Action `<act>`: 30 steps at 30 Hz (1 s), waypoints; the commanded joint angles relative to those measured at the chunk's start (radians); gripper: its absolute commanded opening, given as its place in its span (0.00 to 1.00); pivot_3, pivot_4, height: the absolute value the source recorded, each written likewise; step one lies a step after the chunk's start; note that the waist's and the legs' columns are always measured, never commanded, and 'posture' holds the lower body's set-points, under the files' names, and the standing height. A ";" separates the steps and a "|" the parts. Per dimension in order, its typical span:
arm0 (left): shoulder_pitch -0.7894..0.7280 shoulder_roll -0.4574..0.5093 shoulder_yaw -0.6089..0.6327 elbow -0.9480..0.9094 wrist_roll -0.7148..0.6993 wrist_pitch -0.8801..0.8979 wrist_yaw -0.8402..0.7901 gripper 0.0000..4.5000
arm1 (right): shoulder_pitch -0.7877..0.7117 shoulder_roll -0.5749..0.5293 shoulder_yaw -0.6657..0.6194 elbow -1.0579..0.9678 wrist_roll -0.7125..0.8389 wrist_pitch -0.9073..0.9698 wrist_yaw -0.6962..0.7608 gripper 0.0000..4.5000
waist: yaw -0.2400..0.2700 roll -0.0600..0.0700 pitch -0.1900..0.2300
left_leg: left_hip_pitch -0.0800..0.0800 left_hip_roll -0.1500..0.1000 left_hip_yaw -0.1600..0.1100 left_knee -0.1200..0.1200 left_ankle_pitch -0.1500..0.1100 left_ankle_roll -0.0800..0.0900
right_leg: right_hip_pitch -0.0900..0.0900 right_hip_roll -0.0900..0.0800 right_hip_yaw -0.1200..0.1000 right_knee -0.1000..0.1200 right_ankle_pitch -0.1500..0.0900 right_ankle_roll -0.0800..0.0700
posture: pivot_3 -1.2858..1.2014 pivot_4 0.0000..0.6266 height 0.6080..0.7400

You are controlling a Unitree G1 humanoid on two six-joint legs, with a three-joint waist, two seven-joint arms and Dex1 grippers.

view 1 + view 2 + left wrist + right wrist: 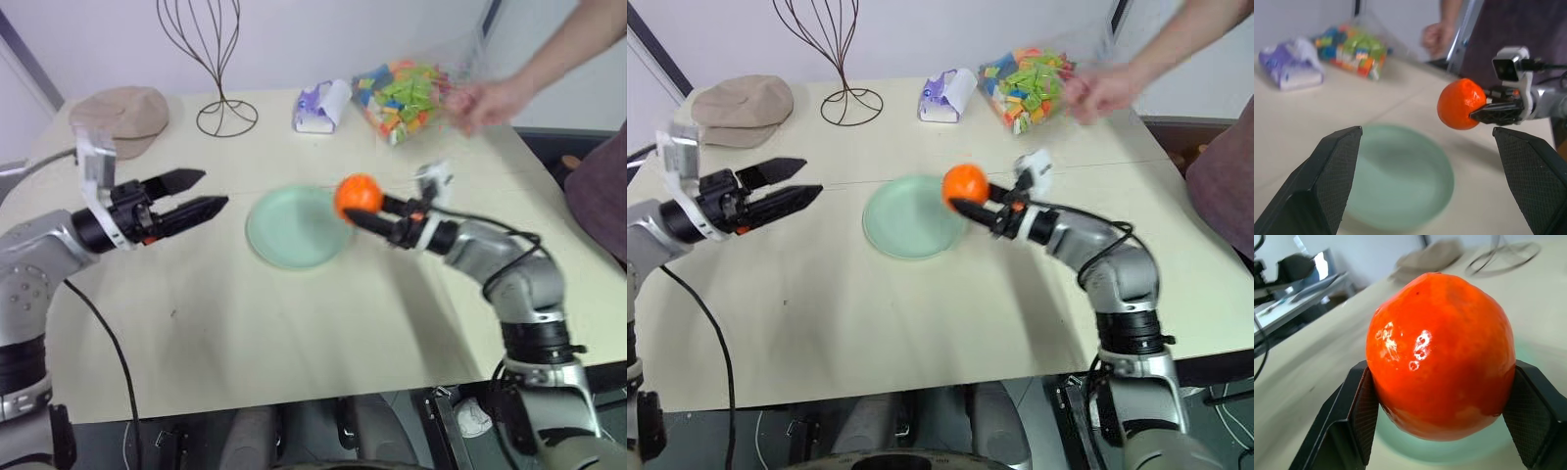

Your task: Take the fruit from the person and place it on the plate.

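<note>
On the left side of the table (294, 323) sits a tan cap (122, 113), and near it stands a thin wire stand (220, 59). The left gripper (201, 194) hangs in the air over the table with its two black fingers spread apart and nothing between them. It points toward the middle, where the plate (294, 230) lies flat on the table. The plate has nothing on it yet. Behind the plate are a small purple tissue pack (321, 106) and a clear bag of bright blocks (407, 93). Just at the right edge of the plate, up in the air, is the fruit (358, 196). The right gripper (367, 211) is pinching the fruit, with one finger pressed on each side of it, and the fruit sticks out past the fingertips toward the plate. The person's hand (485, 103) is farther back on the right, well apart from the fruit and not touching it. So the taking part looks done, and the step now is carrying the fruit to the plate. I think the next move calls for bringing the fruit over the middle of the plate, going down low, and then letting the fingers spread gently. A round fruit could roll off if it is let go too high or too near the rim.
</note>
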 commanded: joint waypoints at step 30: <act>0.071 -0.039 0.051 0.124 0.209 -0.197 0.120 1.00 | -0.036 -0.141 -0.206 -0.012 -0.108 -0.035 0.018 0.99 | 0.007 0.000 0.000 | -0.001 -0.001 -0.001 -0.001 0.000 0.000 | 0.000 -0.003 -0.001 -0.001 0.000 0.000 | 0.52 0.24 1.00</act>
